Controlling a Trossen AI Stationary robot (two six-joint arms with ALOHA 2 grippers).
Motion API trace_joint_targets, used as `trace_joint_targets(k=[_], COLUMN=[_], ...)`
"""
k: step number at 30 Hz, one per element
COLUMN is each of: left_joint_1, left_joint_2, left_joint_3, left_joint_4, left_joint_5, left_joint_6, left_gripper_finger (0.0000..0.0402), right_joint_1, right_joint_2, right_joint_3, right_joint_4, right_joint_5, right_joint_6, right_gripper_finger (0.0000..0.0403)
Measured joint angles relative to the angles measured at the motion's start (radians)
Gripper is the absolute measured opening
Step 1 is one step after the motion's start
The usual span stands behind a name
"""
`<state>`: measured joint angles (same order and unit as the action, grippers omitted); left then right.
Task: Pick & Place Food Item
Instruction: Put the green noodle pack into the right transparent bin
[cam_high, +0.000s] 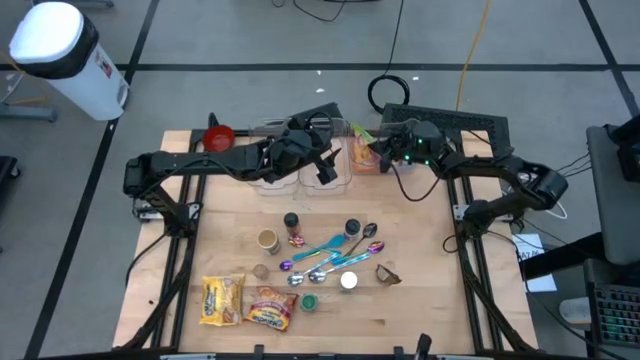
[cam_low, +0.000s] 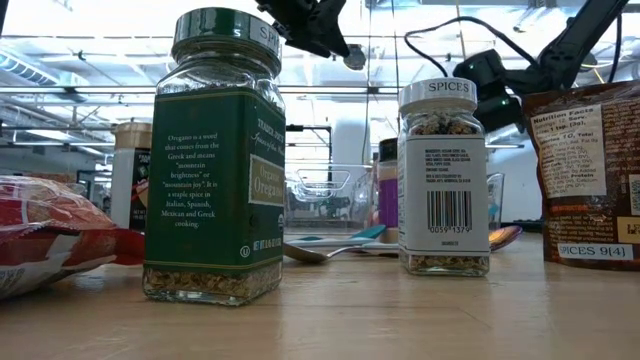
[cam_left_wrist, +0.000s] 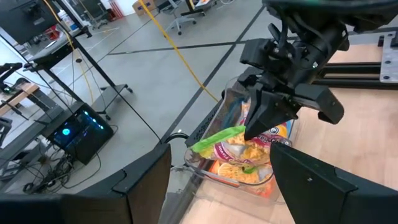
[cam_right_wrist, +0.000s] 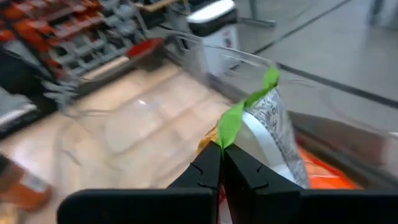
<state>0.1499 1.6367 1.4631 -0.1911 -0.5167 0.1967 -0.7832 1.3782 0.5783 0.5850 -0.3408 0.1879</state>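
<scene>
Right end effector (cam_right_wrist: 221, 163) pinches shut on the green-tabbed snack bag (cam_right_wrist: 273, 146) over the clear bin (cam_left_wrist: 249, 180) at the table's far edge; that thin tab could slip free.

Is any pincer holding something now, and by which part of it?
Yes: the right pincer is shut on the green top edge of the snack bag. The left pincer is open and holds nothing.

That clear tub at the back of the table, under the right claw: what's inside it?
A colourful snack bag with a green strip on top stands in the clear tub. The right gripper is shut on that green strip. The bag's lower part and the tub's bottom show through the clear walls.
</scene>
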Motion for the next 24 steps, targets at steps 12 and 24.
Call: trace_joint_targets(k=[12, 24], left_joint_1=[0.0, 0.0], left_joint_2=[0.0, 0.0], left_joint_3=[0.0, 0.0], left_joint_4=[0.001, 0.007], left_joint_5=[0.0, 0.0], left_joint_6=[0.0, 0.0], left_gripper_finger=[0.0283, 0.0283], right_joint_1=[-0.01, -0.01], right_joint_2=[-0.056, -0.138], right_joint_3=[0.0, -0.003], right_joint_4=[-0.225, -0.373], right_joint_5=[0.377, 0.519], right_joint_6=[-0.236, -0.177], right_gripper_finger=[0.0003, 0.0131])
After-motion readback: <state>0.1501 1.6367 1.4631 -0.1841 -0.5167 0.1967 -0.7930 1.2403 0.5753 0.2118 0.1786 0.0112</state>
